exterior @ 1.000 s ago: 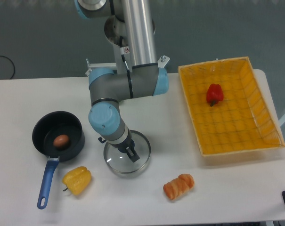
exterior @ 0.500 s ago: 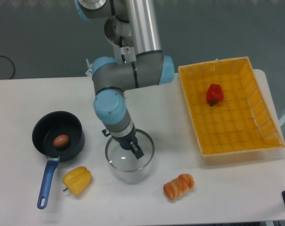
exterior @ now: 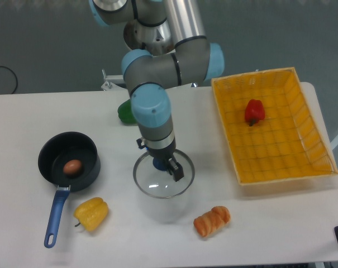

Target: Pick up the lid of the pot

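Pot lid [exterior: 157,183] hangs directly below the gripper [exterior: 159,158], seemingly raised above the desk [exterior: 263,223], its blue knob [exterior: 160,164] apparently pinched between the two fingers, so the coming move looks like a plain upward lift, the round shape offering no long axis to favour.

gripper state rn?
Gripper: closed on the blue knob of the pot lid, holding it.

Your arm [exterior: 182,72] pairs pale grey tubes [exterior: 181,21] with rounded, muted-blue joint caps [exterior: 215,60], while your gripper [exterior: 158,158] has a rounded grey housing [exterior: 152,106] and small dark fingertips.
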